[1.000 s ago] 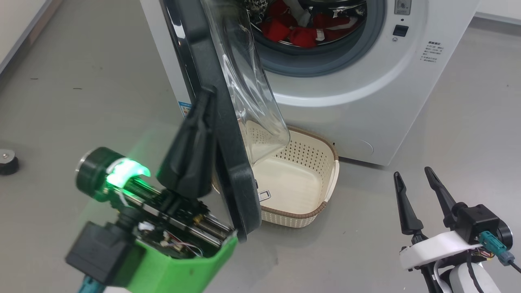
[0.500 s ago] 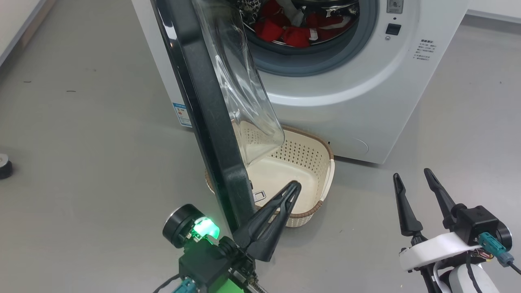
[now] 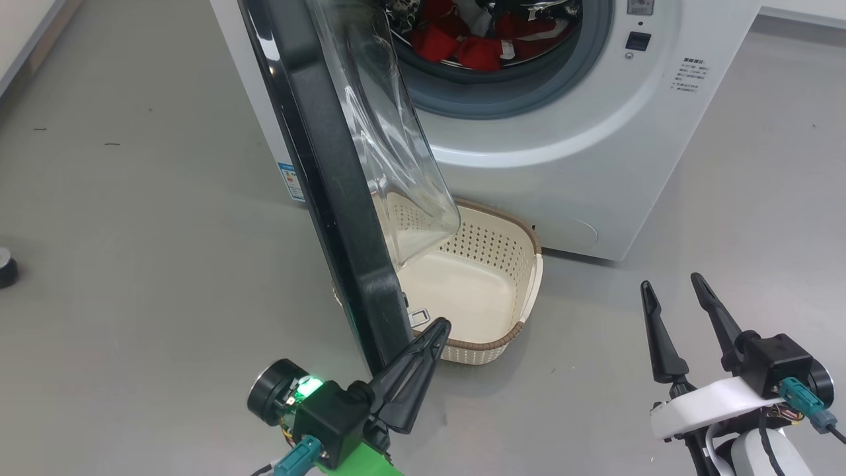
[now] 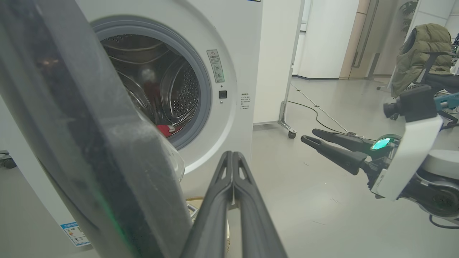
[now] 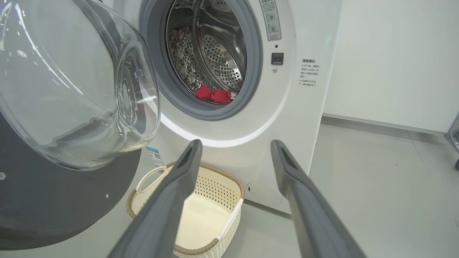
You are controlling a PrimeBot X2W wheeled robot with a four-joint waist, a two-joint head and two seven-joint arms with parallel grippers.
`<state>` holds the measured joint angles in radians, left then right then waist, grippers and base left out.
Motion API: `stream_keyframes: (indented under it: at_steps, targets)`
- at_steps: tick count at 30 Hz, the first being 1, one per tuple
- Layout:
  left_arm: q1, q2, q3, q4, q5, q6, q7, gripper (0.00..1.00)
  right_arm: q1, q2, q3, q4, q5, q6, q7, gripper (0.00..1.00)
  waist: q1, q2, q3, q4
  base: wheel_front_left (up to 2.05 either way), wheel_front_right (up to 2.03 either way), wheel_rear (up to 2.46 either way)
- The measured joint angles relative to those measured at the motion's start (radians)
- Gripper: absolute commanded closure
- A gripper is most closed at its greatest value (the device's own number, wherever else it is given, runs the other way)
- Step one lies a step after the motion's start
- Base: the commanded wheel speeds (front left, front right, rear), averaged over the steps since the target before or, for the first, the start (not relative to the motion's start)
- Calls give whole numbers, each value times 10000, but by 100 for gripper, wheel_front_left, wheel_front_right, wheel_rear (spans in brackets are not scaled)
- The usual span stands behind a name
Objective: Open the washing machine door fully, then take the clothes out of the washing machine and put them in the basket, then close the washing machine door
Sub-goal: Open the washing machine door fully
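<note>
Washing machine door (image 3: pixel 330 198): stands open, hinged at the left of the drum opening. From the head it is seen nearly edge-on, its glossy black rim slanting down toward the floor.
Glass bowl (image 3: pixel 390 152): bulges from the door's right face, toward the washing machine (image 3: pixel 562 165). In the right wrist view the bowl (image 5: pixel 71 82) sits at the upper left, above the door's dark inner face.
Clothes (image 3: pixel 462 46): bright red pieces with a little white lie in the bottom of the steel drum, behind the grey gasket. The right wrist view shows a red bundle (image 5: pixel 213 95) at the drum's lower lip.
Basket (image 3: pixel 492 244): stands on the grey floor right against the machine's front, below the opening. Its left part is hidden behind the door, and the bowl hangs over that side.
Left gripper (image 3: pixel 439 327): its fingers are pressed together with nothing between them. It sits low, just right of the door's bottom edge, with the tips in front of the basket's near rim. Whether it touches the door I cannot tell.
Right gripper (image 3: pixel 671 284): its fingers are spread wide and hold nothing. It is low on the right, well apart from door and basket, pointing toward the machine.
Floor: a small dark round object (image 3: pixel 5 268) lies at the far left.
Room behind: the left wrist view shows a wheeled stand (image 4: pixel 288 71), a cable (image 4: pixel 322 114) and a chair draped with an olive jacket (image 4: pixel 419 53).
</note>
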<state>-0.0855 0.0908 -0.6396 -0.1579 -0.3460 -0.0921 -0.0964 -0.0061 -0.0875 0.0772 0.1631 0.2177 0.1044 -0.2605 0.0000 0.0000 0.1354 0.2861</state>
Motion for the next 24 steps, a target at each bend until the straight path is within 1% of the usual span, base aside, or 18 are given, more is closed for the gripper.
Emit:
stream_keyframes:
  at_steps: [13, 15, 23, 24]
  targets:
    - [34, -12, 418, 610, 2, 343, 73, 100, -1, 90, -90, 0, -36, 31, 0, 0, 0, 0, 107, -22, 0, 0, 0]
    - [33, -13, 456, 675, 2, 343, 73, 100, -2, 92, -115, 2, -94, 77, 0, 0, 0, 0, 119, -25, 0, 0, 0]
    - [31, -31, 516, 869, 31, 445, 58, 100, -2, 123, -180, 8, -102, 79, 0, 0, 0, 0, 142, -2, 0, 0, 0]
    - [30, -46, 541, 895, 31, 531, 8, 100, -2, 130, -196, 12, -104, 82, 0, 0, 0, 0, 145, 17, 0, 0, 0]
